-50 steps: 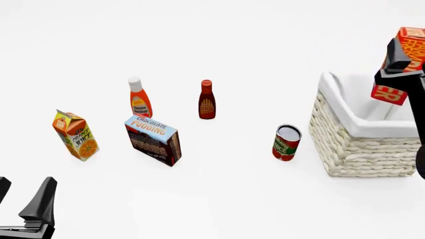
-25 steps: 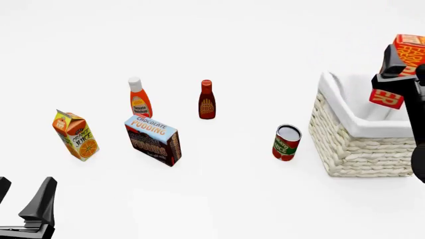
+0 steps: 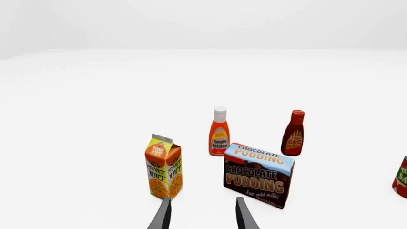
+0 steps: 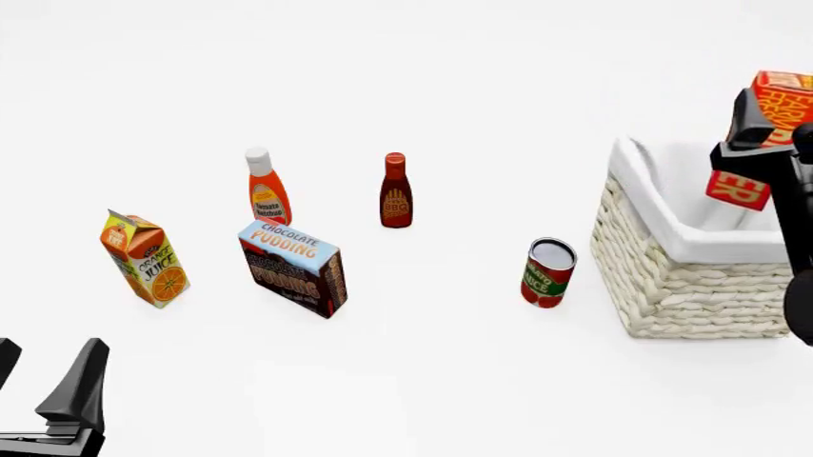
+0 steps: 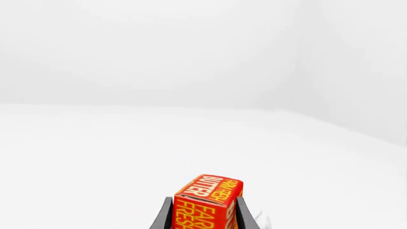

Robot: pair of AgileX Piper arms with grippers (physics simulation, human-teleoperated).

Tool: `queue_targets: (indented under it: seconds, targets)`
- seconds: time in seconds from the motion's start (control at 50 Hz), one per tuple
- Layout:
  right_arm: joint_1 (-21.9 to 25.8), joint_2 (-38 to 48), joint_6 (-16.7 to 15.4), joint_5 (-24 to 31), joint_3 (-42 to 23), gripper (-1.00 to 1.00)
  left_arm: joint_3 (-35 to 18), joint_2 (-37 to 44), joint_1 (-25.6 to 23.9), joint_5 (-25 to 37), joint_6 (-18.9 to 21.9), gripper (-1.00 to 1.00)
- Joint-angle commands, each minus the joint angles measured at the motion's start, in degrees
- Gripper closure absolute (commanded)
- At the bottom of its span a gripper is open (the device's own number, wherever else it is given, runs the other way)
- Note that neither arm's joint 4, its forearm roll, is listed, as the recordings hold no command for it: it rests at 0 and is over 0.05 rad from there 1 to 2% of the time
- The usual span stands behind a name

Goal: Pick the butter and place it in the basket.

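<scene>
Red butter, half behind pincer

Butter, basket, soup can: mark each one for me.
butter [image 5: 208,202], right wrist view, lettered face between the claw fingers.
basket [image 4: 686,286], front view, woven front wall.
soup can [image 4: 545,279], front view, label on its side.

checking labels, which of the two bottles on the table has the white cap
The tomato ketchup bottle, the orange-red one with a white cap, standing behind the chocolate pudding box. The other, the BBQ sauce bottle to its right, is dark brown with a red cap.
</scene>
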Motion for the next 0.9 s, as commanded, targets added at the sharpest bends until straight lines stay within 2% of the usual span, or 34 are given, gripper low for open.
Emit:
queue_targets:
  seconds: [0.02, 0.9]
  targets:
    - [-0.4, -0.2, 1.5, 0.4, -1.2, 1.00, 0.0, 0.0, 0.0, 0.0, 0.0, -1.00]
    - [-1.3, 4.0, 0.8, 2.9, -3.6, 1.00, 0.0, 0.0, 0.0, 0.0, 0.0, -1.00]
